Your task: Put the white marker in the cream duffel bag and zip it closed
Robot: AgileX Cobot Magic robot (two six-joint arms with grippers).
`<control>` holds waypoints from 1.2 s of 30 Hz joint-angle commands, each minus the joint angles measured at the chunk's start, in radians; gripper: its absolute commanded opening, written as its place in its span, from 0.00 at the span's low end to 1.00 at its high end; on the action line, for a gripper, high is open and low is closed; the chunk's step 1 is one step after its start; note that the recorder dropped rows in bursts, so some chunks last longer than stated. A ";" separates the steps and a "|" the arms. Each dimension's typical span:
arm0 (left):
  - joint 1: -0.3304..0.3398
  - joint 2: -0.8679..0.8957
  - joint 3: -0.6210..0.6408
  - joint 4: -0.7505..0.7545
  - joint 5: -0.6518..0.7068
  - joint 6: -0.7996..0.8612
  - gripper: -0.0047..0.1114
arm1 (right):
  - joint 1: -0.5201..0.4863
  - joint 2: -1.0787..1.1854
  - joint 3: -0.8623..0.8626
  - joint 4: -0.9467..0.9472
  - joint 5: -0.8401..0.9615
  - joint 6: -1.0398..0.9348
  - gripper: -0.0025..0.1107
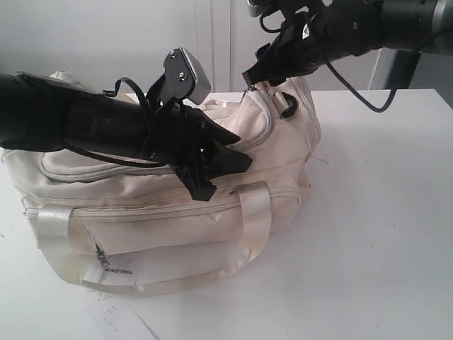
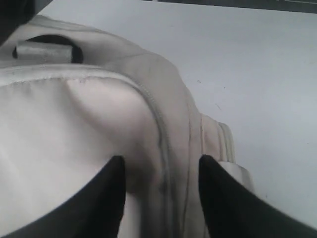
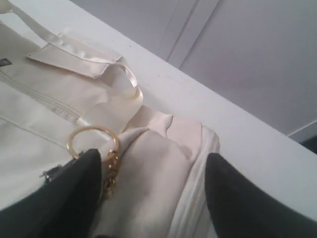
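Cream duffel bag [image 1: 177, 212] on white table [image 1: 382, 212], left gripper [image 2: 161, 198] holding nothing, jaws apart astride the zipper [image 2: 161, 124] — right gripper [image 3: 153, 198] spread wide, empty, beside a gold ring [image 3: 91, 141].

The duffel bag [image 1: 163, 212] sits on the desk [image 1: 382, 227]. A paper tag [image 1: 117, 273] hangs at its front, a key ring [image 3: 92, 128] at its right end.

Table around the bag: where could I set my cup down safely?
Widest bare table lies right of the bag. In front, a narrow strip with a paper slip. Over the bag, the left arm and right arm crowd.
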State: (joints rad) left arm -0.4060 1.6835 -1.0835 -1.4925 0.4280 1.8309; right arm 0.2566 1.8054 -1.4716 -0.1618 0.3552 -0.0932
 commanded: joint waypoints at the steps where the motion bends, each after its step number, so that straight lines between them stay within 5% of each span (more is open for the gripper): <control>1: -0.004 -0.031 0.006 -0.008 -0.114 -0.178 0.60 | -0.009 -0.057 -0.005 -0.001 0.101 0.048 0.55; 14: -0.001 -0.229 0.006 0.102 -0.229 -0.241 0.64 | -0.009 -0.149 -0.005 -0.032 0.486 0.046 0.52; 18: 0.044 -0.284 0.006 0.128 -0.272 -0.270 0.57 | -0.009 -0.162 -0.005 -0.033 0.571 0.041 0.34; 22: 0.127 -0.337 0.006 0.139 -0.279 -0.288 0.27 | -0.034 -0.173 -0.005 0.013 0.621 0.006 0.02; 25: 0.203 -0.381 0.006 0.193 -0.272 -0.365 0.04 | -0.110 -0.173 -0.005 0.187 0.646 -0.059 0.02; 32: 0.388 -0.428 0.006 0.526 -0.159 -0.708 0.04 | -0.188 -0.179 -0.005 0.359 0.670 -0.124 0.03; 36: 0.484 -0.431 0.006 0.777 0.047 -1.065 0.04 | -0.188 -0.164 -0.005 0.484 0.650 -0.163 0.19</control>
State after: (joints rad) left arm 0.0213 1.2638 -1.0832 -0.8622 0.3208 0.9941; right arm 0.0751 1.6365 -1.4716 0.2414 1.0202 -0.2142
